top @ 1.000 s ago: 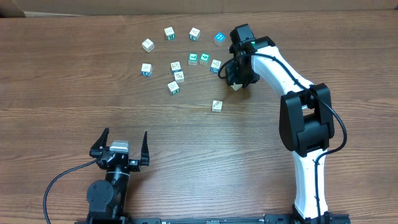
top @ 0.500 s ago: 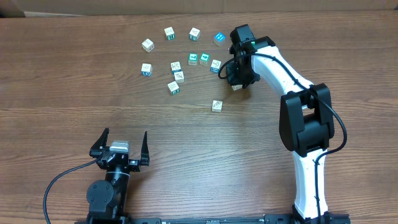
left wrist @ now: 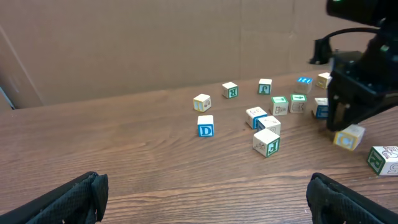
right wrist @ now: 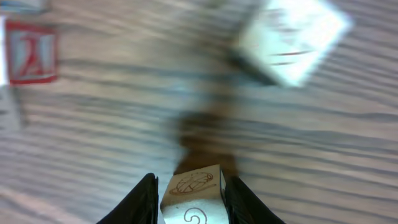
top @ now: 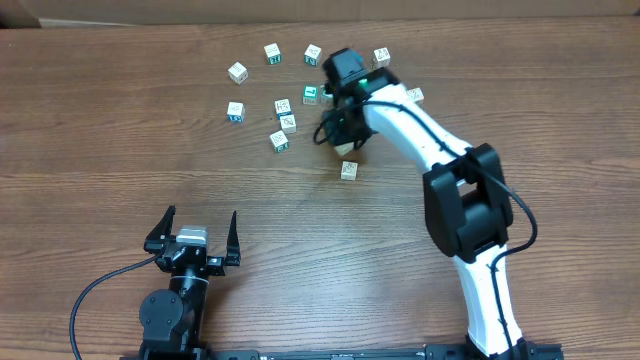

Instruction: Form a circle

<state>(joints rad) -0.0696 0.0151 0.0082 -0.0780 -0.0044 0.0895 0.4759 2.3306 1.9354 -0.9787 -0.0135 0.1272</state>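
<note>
Several small whitish letter cubes lie loosely grouped on the far half of the wooden table, among them one at the top (top: 272, 53), a D cube (top: 235, 111) on the left and a teal-faced one (top: 311, 95). They make no closed circle. My right gripper (top: 345, 138) hangs over the group's right side, shut on a whitish cube (right wrist: 193, 194) with a brown drawing on it; the same held cube (left wrist: 348, 137) sits just above the wood. A lone cube (top: 348, 170) lies just in front of it. My left gripper (top: 195, 236) rests open near the front edge.
Two more cubes lie to the right of the arm, one at the back (top: 382, 57) and one nearer (top: 413, 96). A cardboard wall (left wrist: 124, 43) backs the table. The right arm's white links (top: 470, 200) cross the right half of the table.
The right gripper closed on a cube and swung left with it towards the middle of the group, uncovering two cubes on the right. The left arm has not moved.
</note>
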